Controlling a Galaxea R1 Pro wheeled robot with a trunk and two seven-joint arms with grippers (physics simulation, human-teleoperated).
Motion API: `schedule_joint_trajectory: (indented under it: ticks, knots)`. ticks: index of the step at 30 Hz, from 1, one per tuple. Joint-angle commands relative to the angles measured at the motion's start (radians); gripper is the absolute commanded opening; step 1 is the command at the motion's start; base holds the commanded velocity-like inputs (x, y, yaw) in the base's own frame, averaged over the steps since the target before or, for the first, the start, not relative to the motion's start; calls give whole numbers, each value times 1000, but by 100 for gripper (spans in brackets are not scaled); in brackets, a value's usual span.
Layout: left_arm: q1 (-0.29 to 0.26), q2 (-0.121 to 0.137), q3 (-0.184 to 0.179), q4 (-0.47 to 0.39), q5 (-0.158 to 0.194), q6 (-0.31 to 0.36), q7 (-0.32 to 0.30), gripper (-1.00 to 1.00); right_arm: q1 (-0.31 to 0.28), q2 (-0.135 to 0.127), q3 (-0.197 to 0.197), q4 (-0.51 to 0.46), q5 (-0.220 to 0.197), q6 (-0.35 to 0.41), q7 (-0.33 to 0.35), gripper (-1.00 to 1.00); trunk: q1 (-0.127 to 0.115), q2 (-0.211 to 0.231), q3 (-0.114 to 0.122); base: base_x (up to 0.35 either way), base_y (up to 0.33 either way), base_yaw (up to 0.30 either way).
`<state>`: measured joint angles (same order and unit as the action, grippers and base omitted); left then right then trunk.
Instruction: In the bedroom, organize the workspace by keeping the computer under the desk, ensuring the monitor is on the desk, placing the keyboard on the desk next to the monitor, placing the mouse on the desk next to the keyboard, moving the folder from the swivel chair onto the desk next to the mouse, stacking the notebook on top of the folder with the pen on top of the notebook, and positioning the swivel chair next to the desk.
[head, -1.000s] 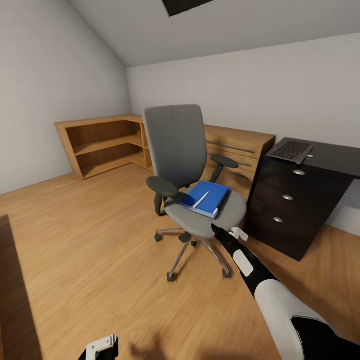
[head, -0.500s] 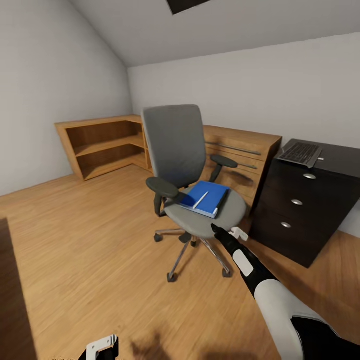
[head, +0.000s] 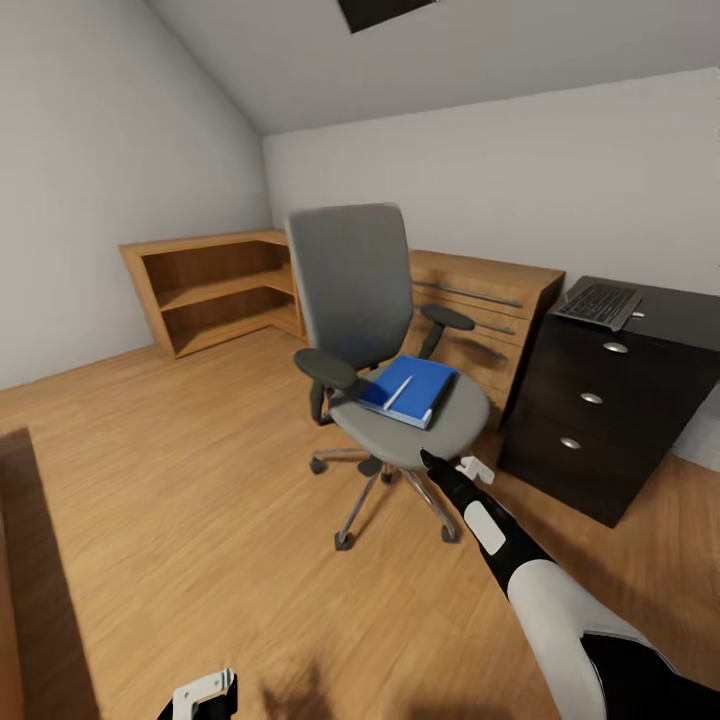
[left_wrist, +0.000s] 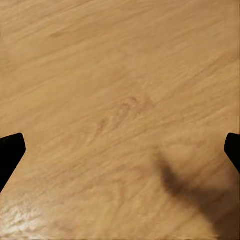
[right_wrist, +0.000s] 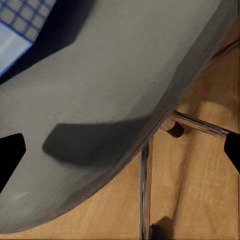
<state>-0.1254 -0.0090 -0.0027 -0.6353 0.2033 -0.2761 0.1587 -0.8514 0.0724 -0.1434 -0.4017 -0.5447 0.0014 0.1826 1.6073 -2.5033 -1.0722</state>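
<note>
The grey swivel chair (head: 352, 285) stands in the middle of the wood floor, left of the black desk (head: 590, 440). A bright blue folder (head: 418, 392) lies on its seat with the white pen (head: 398, 392) on top. The dark keyboard (head: 600, 303) rests on the desk's near corner. My right gripper (head: 450, 462) hovers open at the seat's front edge; the right wrist view has its fingertips (right_wrist: 11, 155) wide apart over the grey seat (right_wrist: 110, 85). My left gripper (head: 205, 692) hangs low and open above bare floor (left_wrist: 120, 100). Monitor, computer, mouse and notebook are out of view.
A light wood cabinet with bar handles (head: 480, 300) stands behind the chair, and an open wood shelf unit (head: 215, 290) runs along the left wall. The chair's silver star base (head: 385, 495) spreads over the floor. A dark edge (head: 10, 600) borders the far left.
The whole view has shifted a little, so the camera moved. The right gripper stays at the seat's front edge, and the left gripper keeps its place.
</note>
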Motion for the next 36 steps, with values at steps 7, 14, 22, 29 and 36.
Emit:
schedule_joint_trajectory:
  ticks: [7, 14, 22, 29, 36]
  knots:
    - [0, 0, -1, 0, 4, -3, 1, 100, 0, 1, -1, 35, -8, 0, 5, 100, 0, 0, -1, -33, 0, 92]
    - [0, -1, -3, 0, 4, -3, 1, 100, 0, 1, -2, 35, -8, 0, 5, 100, 0, 0, -1, -1, 0, 153]
    - [0, -2, -3, 0, 4, -3, 1, 100, 0, 1, -2, 35, -7, 0, 5, 100, 0, 0, -1, 0, 0, 4]
    - [0, -2, -5, 0, 4, -3, 1, 100, 0, 1, -2, 35, -7, 0, 5, 100, 0, 0, -1, 0, -62, 0]
    - [0, -3, -4, 0, 4, -3, 1, 100, 0, 1, -2, 35, -6, 0, 5, 100, 0, 0, -1, 0, -171, 0]
